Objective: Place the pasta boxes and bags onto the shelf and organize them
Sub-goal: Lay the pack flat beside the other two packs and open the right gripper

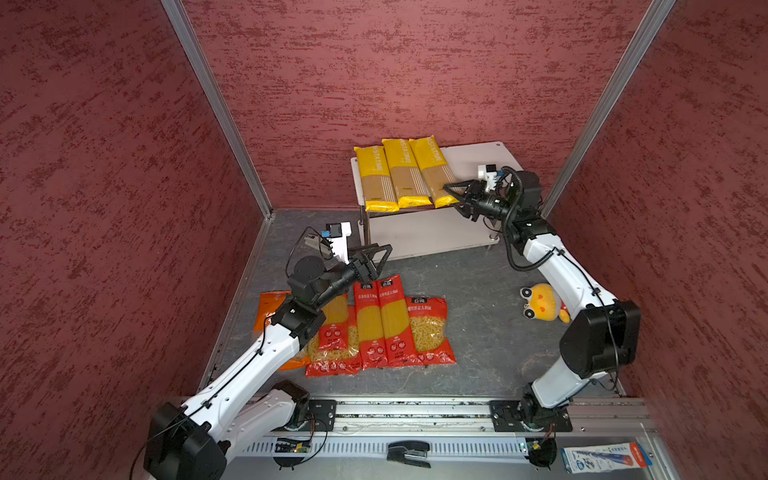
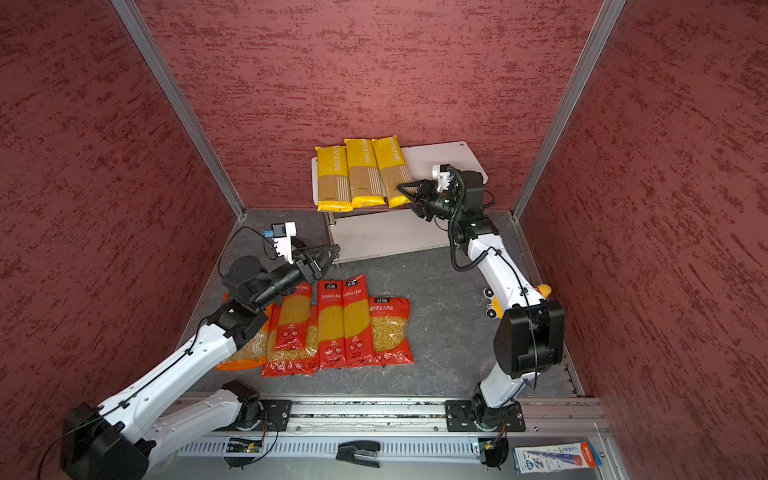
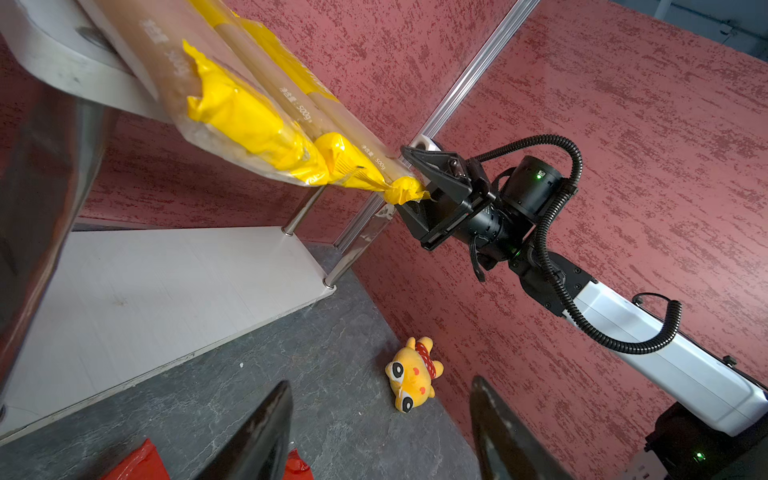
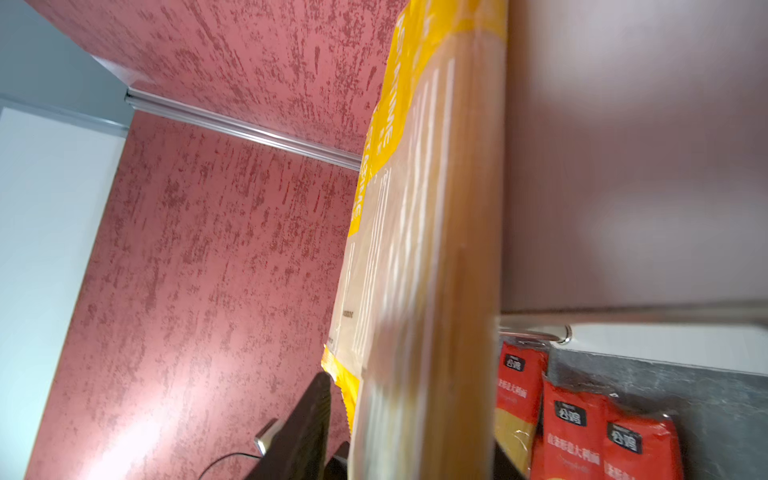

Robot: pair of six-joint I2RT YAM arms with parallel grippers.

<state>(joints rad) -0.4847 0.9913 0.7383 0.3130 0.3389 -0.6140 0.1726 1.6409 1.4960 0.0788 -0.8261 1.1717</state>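
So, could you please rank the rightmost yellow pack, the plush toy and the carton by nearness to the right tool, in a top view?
1. Rightmost yellow pack: shelf top, at the right tool.
2. Plush toy: table, right side.
3. Carton: front right corner.

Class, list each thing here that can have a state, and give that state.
shelf, upright, top board part filled.
yellow spaghetti packs, lying side by side on the top board, near ends overhanging.
red and orange packs, flat on the floor, not yet shelved.
left gripper, open, empty.
right gripper, open around the rightmost yellow pack's end.
plush toy, lying on the floor.
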